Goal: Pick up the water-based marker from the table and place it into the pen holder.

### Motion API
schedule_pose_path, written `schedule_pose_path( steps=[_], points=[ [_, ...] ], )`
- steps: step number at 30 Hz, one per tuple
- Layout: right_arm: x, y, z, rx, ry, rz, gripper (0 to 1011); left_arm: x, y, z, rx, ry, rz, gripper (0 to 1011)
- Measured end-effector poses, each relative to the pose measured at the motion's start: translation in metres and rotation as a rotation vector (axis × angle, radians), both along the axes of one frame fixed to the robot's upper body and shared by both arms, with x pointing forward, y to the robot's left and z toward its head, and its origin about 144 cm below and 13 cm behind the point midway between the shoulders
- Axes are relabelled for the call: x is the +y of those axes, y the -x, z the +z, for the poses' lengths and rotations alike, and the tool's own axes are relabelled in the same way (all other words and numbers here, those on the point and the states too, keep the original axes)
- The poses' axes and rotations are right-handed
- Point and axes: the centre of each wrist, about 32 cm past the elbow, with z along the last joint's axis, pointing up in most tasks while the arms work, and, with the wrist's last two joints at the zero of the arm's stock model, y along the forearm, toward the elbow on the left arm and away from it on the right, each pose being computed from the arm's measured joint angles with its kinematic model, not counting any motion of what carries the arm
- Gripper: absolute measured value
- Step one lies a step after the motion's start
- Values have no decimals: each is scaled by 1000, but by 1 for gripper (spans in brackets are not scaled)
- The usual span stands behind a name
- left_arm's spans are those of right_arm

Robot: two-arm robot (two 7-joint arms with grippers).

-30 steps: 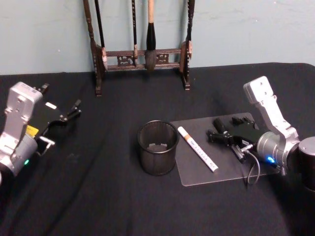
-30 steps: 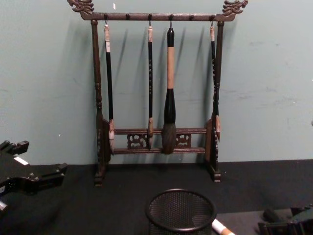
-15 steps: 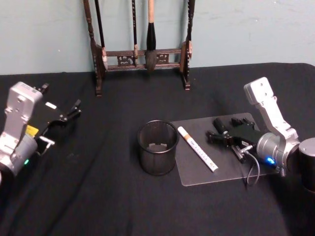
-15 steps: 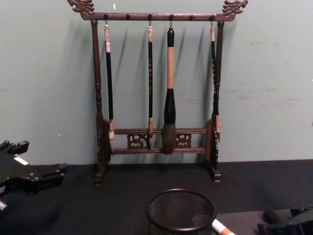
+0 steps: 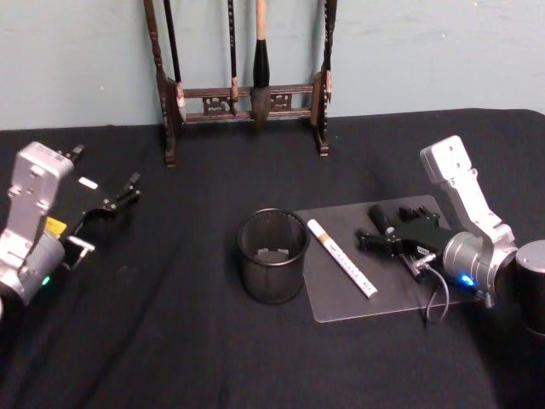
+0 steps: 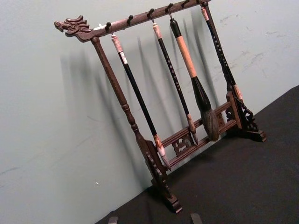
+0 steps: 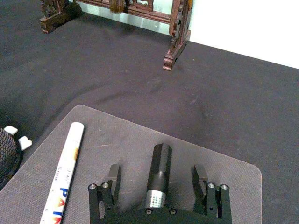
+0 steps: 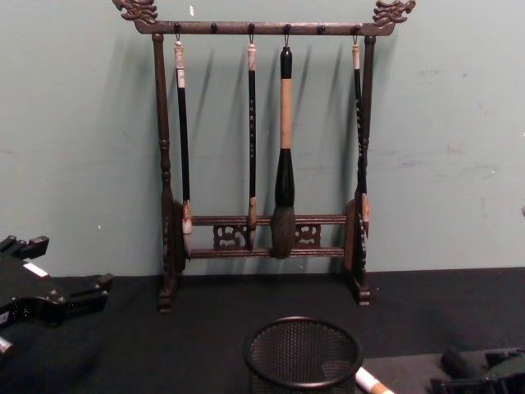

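**Head view.** The marker (image 5: 341, 257) lies flat on a grey mat (image 5: 341, 308) on the black worktop (image 5: 170, 341). It is the black-capped one, well right of the pen holder (image 5: 272, 256), which stands just off the mat's left edge. My right fingers (image 5: 370, 242), spread apart, sit over the mat on either side of the marker. My left fingers (image 5: 123, 196), also apart, are parked far left. A brush rack (image 5: 247, 94) stands behind.

**Right wrist view.** The marker lies untouched between my open fingers.

**Chest view.** The holder stands in front of the rack.

**Against one second earlier.** Marker and holder are unmoved, and my right arm has shifted only slightly.
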Motion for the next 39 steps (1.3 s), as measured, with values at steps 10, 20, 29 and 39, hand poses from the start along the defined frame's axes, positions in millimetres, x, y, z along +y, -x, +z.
schedule_pose_path(
  steps=[10, 20, 29, 39],
  points=[
    [0, 0, 0, 0, 3, 0, 1000, 0, 0, 0, 0, 0, 0, 1001],
    [0, 0, 0, -1, 3, 0, 927, 0, 0, 0, 0, 0, 0, 1001],
    [0, 0, 1, -1, 3, 0, 685, 0, 0, 0, 0, 0, 0, 1001],
    [0, 0, 1, -1, 2, 0, 342, 0, 0, 0, 0, 0, 0, 1001]
  ],
)
